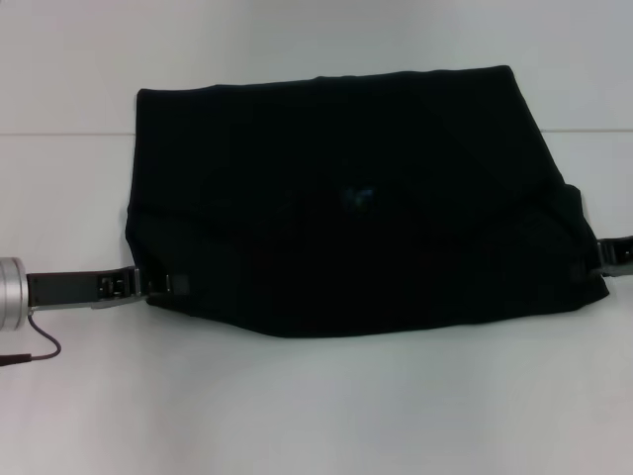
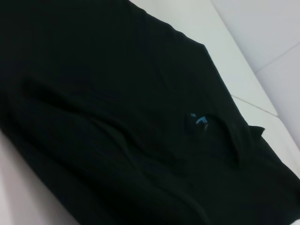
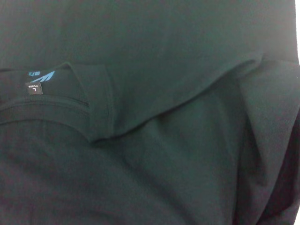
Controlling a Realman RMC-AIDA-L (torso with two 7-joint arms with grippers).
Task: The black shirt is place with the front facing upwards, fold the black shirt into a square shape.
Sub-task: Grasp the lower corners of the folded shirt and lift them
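Observation:
The black shirt [image 1: 336, 148] lies folded into a wide block on the white table [image 1: 316, 406], its near half doubled over. A small blue neck label [image 1: 356, 193] shows at the middle. The left wrist view is filled by the black shirt [image 2: 117, 117] with the neck label [image 2: 200, 121]. In the right wrist view the black shirt [image 3: 164, 70] shows its collar and the neck label [image 3: 40, 75]. My left gripper [image 1: 168, 285] reaches in flat from the left and is shut on the shirt's near left corner. My right gripper [image 1: 608, 255] sits against the shirt's near right edge, mostly out of view.
A seam line crosses the white table behind the shirt's far half. A thin dark cable [image 1: 40, 346] hangs from my left wrist over the table at the near left. Bare white surface lies in front of the shirt.

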